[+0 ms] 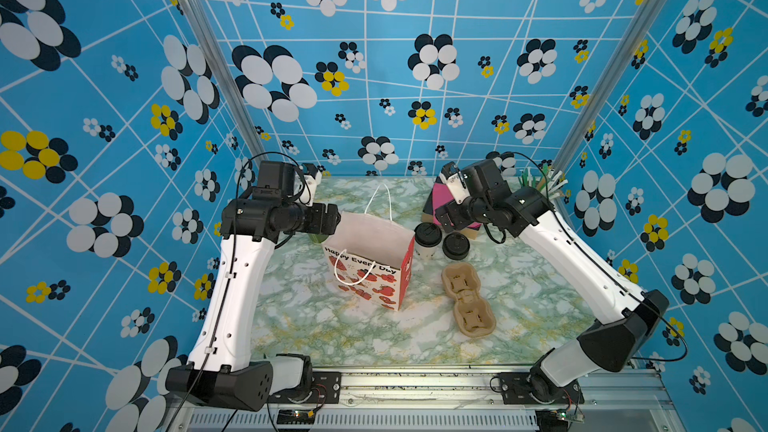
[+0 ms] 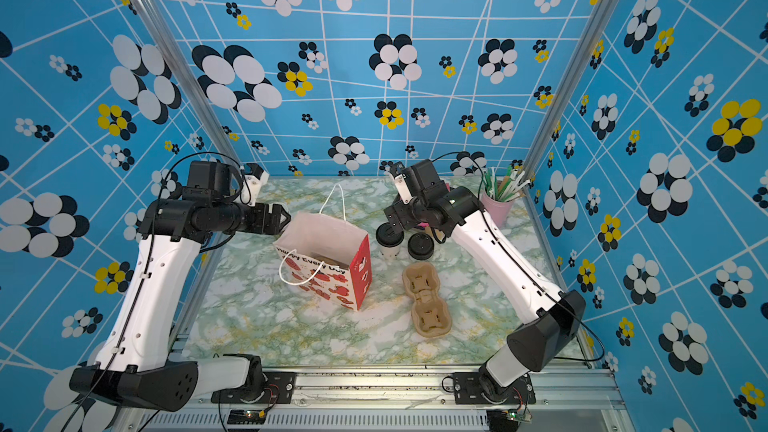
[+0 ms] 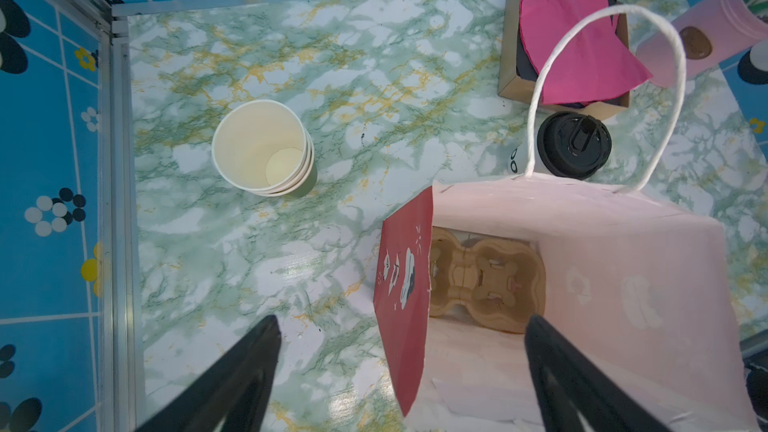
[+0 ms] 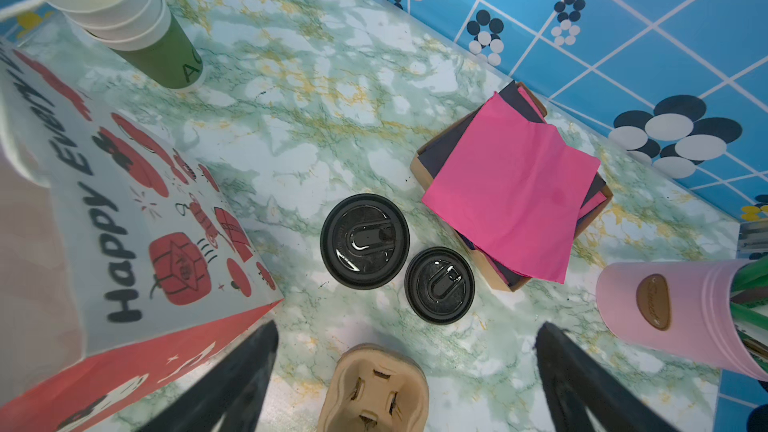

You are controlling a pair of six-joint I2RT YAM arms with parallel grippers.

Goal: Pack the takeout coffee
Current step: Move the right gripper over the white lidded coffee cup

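Note:
The takeout coffee (image 1: 427,238) (image 2: 390,241), a small white cup with a black sip lid, stands upright on the table just right of the gift bag (image 1: 370,259) (image 2: 328,259). It shows beyond the bag's rope handle in the left wrist view (image 3: 573,145) and from above in the right wrist view (image 4: 365,241). The bag stands open with a brown cup carrier (image 3: 486,280) on its floor. My left gripper (image 2: 286,216) (image 3: 403,322) is open and empty, its jaws in the air by the bag's left side. My right gripper (image 1: 441,220) (image 4: 407,326) hangs open and empty above the coffee.
A loose black lid (image 1: 456,246) (image 4: 439,284) lies beside the coffee. A second brown carrier (image 1: 467,299) (image 4: 374,388) lies nearer the front. Stacked lidless cups (image 3: 262,147) stand left of the bag. A box of pink napkins (image 4: 511,193) and a pink straw tumbler (image 2: 496,205) sit at the back right.

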